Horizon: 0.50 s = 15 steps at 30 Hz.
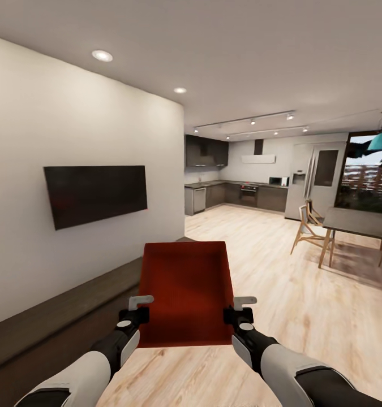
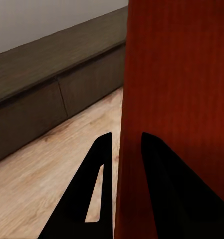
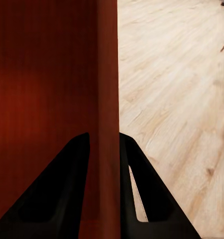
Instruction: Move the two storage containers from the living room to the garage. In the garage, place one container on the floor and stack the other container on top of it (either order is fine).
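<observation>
left gripper (image 1: 135,314): your jaws straddle the left side wall of the storage container (image 1: 186,294), one finger inside, one outside — clamped on the rim.
right gripper (image 1: 240,314): same on the right wall; the wrist view shows the wall pinched between both fingers.
container: held in the air between your two arms, low in front of you, open top facing you, ribbed inside showing.
bench (image 1: 55,322): long dark one, just beside your left arm, along the wall.
tv (image 1: 94,193): black, on the wall above the bench.
floor (image 1: 304,316): light wood planks, so you're in the living room — kitchen (image 1: 236,192) well ahead.
progress: one bin lifted; the carry, second bin and stacking are left.
</observation>
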### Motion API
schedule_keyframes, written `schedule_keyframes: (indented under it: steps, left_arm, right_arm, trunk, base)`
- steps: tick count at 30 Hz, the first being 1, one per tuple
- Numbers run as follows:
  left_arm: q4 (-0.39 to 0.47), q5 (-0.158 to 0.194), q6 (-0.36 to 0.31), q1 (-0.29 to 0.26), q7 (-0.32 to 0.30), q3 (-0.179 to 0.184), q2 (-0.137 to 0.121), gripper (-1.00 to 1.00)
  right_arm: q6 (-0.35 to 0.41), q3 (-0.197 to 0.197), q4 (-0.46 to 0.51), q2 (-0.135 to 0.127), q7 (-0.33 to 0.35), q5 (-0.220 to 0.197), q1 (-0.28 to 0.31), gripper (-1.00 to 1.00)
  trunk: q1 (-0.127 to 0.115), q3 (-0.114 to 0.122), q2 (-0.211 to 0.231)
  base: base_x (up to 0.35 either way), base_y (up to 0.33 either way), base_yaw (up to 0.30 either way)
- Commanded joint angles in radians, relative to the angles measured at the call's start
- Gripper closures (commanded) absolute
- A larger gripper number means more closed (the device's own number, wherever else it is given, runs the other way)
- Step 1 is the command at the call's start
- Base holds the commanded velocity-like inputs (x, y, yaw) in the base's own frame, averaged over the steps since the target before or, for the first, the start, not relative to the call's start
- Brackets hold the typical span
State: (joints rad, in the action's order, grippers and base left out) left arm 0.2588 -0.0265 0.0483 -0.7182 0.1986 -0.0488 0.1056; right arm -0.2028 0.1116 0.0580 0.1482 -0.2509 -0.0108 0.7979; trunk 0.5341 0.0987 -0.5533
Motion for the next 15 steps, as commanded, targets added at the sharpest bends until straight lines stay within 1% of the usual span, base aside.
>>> schedule_keyframes:
  steps: [1,15]
  left_arm:
    - [-0.004,-0.001,0.004,0.000,0.012,-0.015,-0.006,1.00]
    - [-0.003,-0.001,0.005,0.000,0.012,-0.015,-0.006,1.00]
  right_arm:
    - [-0.026,-0.020,0.002,0.000,-0.015,0.003,0.001,1.00]
    - [-0.026,-0.020,0.002,0.001,-0.015,0.003,0.001,1.00]
  trunk:
    - [0.000,0.000,-0.001]
    - [0.000,0.000,-0.001]
  base:
    - [0.000,0.000,-0.282]
    - [0.000,0.000,-0.282]
